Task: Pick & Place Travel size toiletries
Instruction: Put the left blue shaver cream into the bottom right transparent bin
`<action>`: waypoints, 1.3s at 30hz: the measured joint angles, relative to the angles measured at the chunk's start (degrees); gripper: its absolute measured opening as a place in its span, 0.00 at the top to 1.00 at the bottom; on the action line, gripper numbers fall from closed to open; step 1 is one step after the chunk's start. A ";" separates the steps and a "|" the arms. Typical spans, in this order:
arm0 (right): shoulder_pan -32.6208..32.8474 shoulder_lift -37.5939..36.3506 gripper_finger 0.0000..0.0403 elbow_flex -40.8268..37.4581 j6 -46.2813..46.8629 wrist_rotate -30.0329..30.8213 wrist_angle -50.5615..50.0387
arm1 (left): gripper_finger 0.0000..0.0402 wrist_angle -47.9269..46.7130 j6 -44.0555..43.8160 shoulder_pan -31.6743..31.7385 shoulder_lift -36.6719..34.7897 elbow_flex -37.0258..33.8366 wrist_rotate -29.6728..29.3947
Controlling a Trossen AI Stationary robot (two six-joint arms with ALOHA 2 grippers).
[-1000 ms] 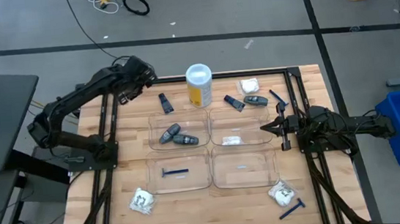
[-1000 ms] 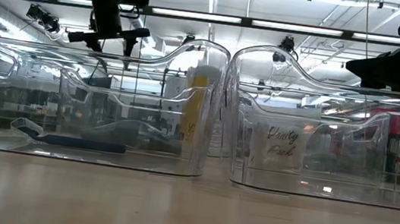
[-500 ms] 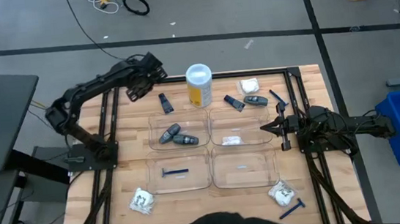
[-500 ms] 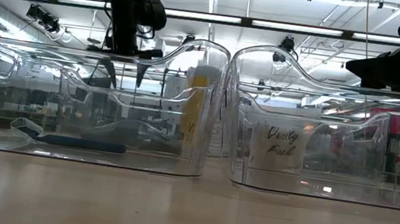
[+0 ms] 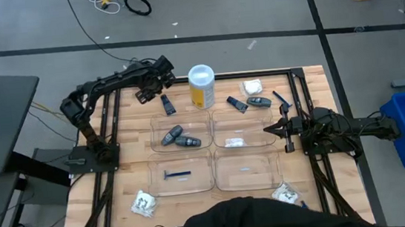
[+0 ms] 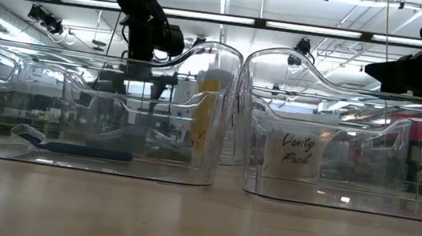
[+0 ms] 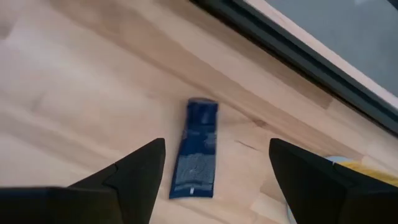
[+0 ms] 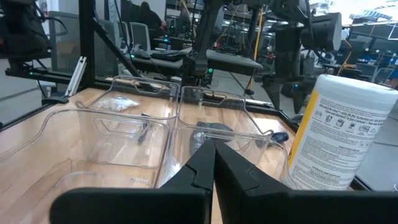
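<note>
At the far-left corner of the surface (image 5: 126, 173), beside the yellow canister (image 5: 201, 86): left pincer (image 7: 214, 171), now swung in from the outer edge and parted wider than a second back, fingers straddling a dark blue flat tube (image 7: 196, 148) lying flat on the wood, not yet touched. Judged: approach done, descent and closing next. Right pincer (image 5: 270, 129): clenched, empty, parked unchanged at the right side of the clear trays (image 5: 185, 176). Already sorted: two grey sticks (image 5: 177, 137), one blue razor (image 5: 176, 174), one white packet (image 5: 235, 142). Outside the trays: further toiletries at the far right, one crinkly packet (image 5: 144, 203) at the near left. Newly arrived: dark shape (image 5: 257, 220) over the near edge, covering the near-right items.
</note>
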 joint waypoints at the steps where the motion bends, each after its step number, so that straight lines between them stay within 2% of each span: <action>1: 0.01 0.00 0.97 -0.01 0.00 0.00 0.00 | 0.26 0.62 1.00 0.00 0.60 0.04 -0.01; 11: 0.00 0.00 0.97 0.00 0.00 0.00 0.01 | 0.26 2.74 0.50 0.44 5.33 0.02 0.69; 19: 0.00 -0.02 0.97 -0.02 0.00 0.00 0.02 | 0.26 3.99 6.64 0.88 8.36 0.02 0.35; 23: 0.01 0.00 0.97 -0.02 0.00 0.00 0.00 | 0.26 5.66 7.04 0.92 9.18 -0.04 0.25; 29: 0.00 -0.02 0.97 -0.02 0.00 0.00 0.02 | 0.26 5.87 7.32 0.92 9.16 -0.16 -2.36; 39: 0.00 0.00 0.97 -0.02 0.00 0.00 0.02 | 0.26 12.56 5.96 0.08 9.16 -5.63 -3.35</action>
